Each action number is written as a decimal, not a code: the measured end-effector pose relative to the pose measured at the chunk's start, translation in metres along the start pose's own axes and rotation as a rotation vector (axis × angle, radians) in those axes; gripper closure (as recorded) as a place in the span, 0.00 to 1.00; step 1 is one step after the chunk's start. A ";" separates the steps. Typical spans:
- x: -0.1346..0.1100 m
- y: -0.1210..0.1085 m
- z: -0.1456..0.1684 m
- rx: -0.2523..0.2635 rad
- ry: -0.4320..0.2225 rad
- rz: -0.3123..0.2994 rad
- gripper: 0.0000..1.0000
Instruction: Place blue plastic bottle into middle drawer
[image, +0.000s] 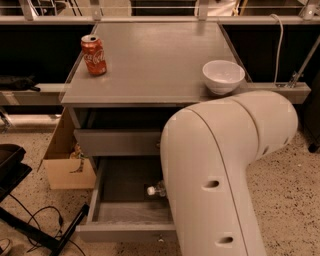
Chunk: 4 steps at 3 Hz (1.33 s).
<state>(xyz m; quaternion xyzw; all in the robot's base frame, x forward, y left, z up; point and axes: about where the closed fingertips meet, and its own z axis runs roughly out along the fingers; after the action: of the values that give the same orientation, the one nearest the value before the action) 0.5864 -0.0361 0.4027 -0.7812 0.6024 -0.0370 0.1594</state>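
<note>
The blue plastic bottle (156, 189) lies on its side inside the open middle drawer (120, 214). Only its white cap and clear neck show, pointing left; the rest is hidden behind my large white arm (220, 165). The drawer is pulled out, with a bare grey interior. My gripper is hidden behind the arm, down in the drawer's right part near the bottle.
A red cola can (94, 55) stands at the cabinet top's left, a white bowl (223, 76) at its right edge. The closed upper drawer front (117, 142) sits just above. A cardboard box (67, 167) and black cables (35, 225) lie on the floor to the left.
</note>
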 end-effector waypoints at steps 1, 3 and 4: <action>0.000 0.000 0.000 0.000 0.000 0.000 0.00; -0.008 0.000 -0.019 0.032 -0.016 0.001 0.00; -0.016 -0.004 -0.061 0.090 -0.015 0.006 0.00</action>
<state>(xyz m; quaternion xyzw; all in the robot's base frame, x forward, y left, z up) 0.5700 -0.0323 0.4640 -0.7716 0.6015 -0.0577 0.1989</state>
